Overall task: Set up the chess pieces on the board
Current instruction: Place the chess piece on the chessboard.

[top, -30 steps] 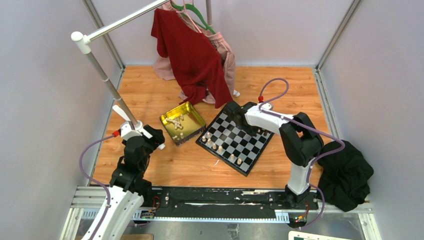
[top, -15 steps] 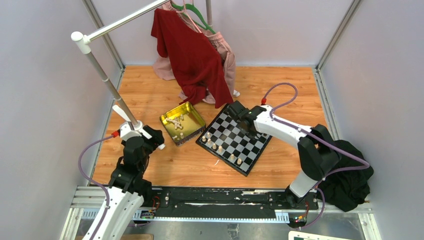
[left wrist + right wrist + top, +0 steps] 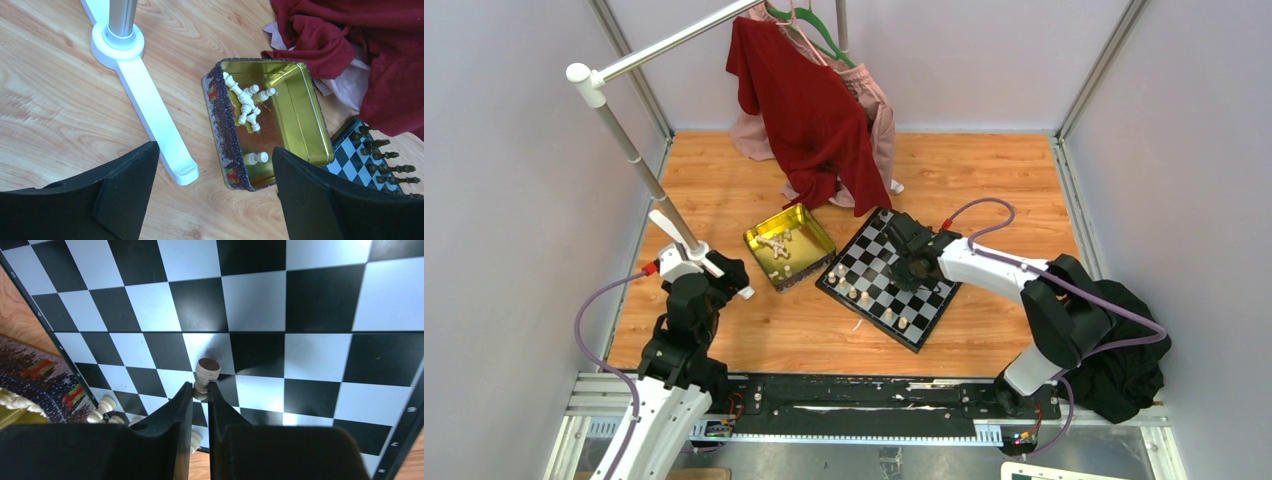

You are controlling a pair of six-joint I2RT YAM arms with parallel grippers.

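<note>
Black right gripper clenched on stem of cream pawn, over mid board. Row of cream pcs along board edge at approx 7 o'clock. Gold tin w/ more at 9 o'clock. Left gripper spread wide, holding nothing, left of tin.

No legible text, small white marks on the board border, too blurred to read
</note>
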